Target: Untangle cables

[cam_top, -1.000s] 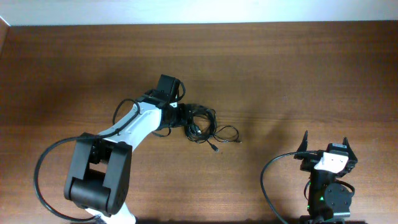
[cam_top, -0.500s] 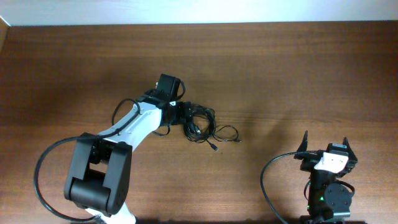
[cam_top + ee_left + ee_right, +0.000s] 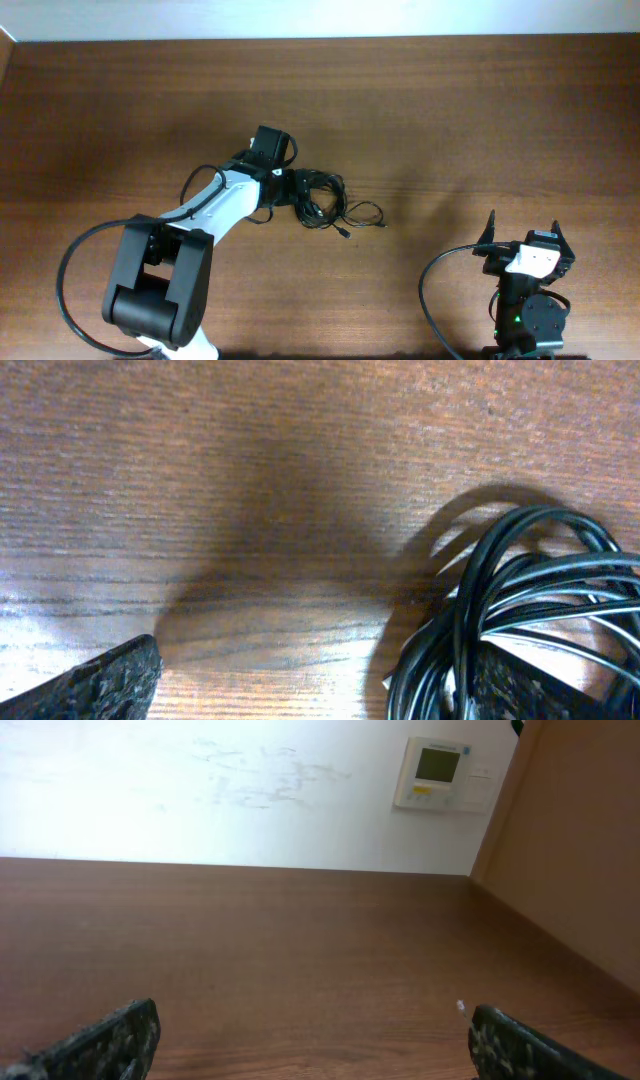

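The cables [image 3: 325,198] lie as a knotted black bundle near the table's middle, with loose strands and a small plug end trailing to the right [image 3: 345,238]. My left gripper [image 3: 292,186] is low over the bundle's left edge and open. In the left wrist view the cables [image 3: 520,600] loop over and against the right finger, while bare wood lies between the fingers [image 3: 320,680]. My right gripper [image 3: 525,232] is open and empty at the front right, far from the cables; its wrist view shows only wood between the fingers [image 3: 315,1040].
Thick black robot cables loop beside the left base [image 3: 75,270] and the right base [image 3: 435,290]. A wall with a thermostat panel [image 3: 438,772] stands beyond the table's far edge [image 3: 320,38].
The left arm has shifted slightly, keeping its gripper at the bundle's left edge. The cables and the right arm have not visibly moved.
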`<state>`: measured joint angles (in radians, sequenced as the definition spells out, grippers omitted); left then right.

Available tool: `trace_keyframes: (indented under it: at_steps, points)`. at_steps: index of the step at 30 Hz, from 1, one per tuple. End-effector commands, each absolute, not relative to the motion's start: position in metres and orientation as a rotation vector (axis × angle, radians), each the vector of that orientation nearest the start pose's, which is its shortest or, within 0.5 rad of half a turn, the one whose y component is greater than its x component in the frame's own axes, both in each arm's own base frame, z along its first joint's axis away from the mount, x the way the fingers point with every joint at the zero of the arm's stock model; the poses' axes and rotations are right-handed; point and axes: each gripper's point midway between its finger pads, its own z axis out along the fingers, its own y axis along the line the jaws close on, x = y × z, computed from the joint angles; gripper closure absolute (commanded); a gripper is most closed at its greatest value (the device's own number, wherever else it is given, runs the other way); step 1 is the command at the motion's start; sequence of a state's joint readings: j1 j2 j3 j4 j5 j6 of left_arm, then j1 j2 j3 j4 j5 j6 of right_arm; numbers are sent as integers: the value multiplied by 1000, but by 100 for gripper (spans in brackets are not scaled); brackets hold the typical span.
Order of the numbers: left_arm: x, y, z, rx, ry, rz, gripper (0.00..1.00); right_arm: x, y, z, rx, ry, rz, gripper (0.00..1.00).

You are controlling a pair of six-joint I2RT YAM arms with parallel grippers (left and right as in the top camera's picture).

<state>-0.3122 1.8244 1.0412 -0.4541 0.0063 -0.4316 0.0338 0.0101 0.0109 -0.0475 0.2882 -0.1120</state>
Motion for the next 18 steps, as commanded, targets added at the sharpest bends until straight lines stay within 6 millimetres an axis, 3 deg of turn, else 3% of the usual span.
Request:
trace_keyframes:
  at_steps: [1,6,7,9,10,11,12,15,18]
  points:
    - [356,-115,-7,-170,2846,-159,1,241,-41,163,109,1623,-300,1]
    - [358,-116,-6,-170,2835,-166,0,241,-41,163,109,1623,-300,2]
    - [358,-116,-6,-170,2836,-166,8,241,-41,163,109,1623,-300,1]
    - [356,-116,-8,-170,2844,-162,43,241,-41,163,109,1623,-300,1]
    - [353,-115,-9,-170,2850,-160,64,241,-41,163,109,1624,-300,1]
    - [352,-115,-10,-169,2855,-163,94,241,-41,163,109,1623,-300,2]
    - [351,-115,-11,-170,2859,-160,100,241,-41,163,109,1623,-300,2]
    - [364,-111,6,-158,2821,-168,100,241,-41,163,109,1623,-300,2]
    - [381,-114,50,-144,2742,-199,96,241,-41,163,109,1623,-300,1]
